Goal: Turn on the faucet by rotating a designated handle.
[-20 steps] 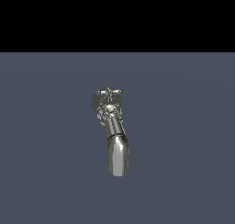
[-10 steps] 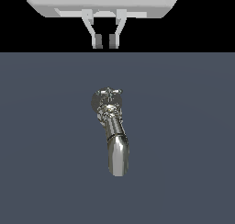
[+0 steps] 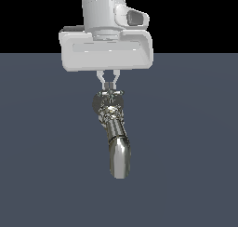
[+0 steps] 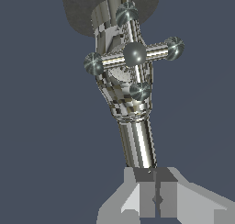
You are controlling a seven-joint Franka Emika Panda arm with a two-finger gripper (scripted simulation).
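A: Chrome faucet [image 3: 114, 130] lies on the counter [image 3: 42, 151], spout toward the camera; its cross handle [image 4: 134, 53] sits at the far end.

B: Gripper [image 3: 109, 83] position?

A: Directly above the handle, just clear of it. Fingers [image 4: 148, 195] pressed together, holding nothing. One handle bar runs crosswise to the spout, the other roughly in line with it.

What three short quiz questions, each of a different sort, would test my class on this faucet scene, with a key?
1. True or false: the end effector is clamped on the cross handle.
2. Multiple choice: the cross handle has how many ball-tipped arms? A two, B four, C six.
3. Fill in: in the exterior view, the spout of the faucet points toward the ____ of the picture.

Key: 1 false, its fingers are closed together with nothing between them, above the handle; 2 B; 3 bottom.
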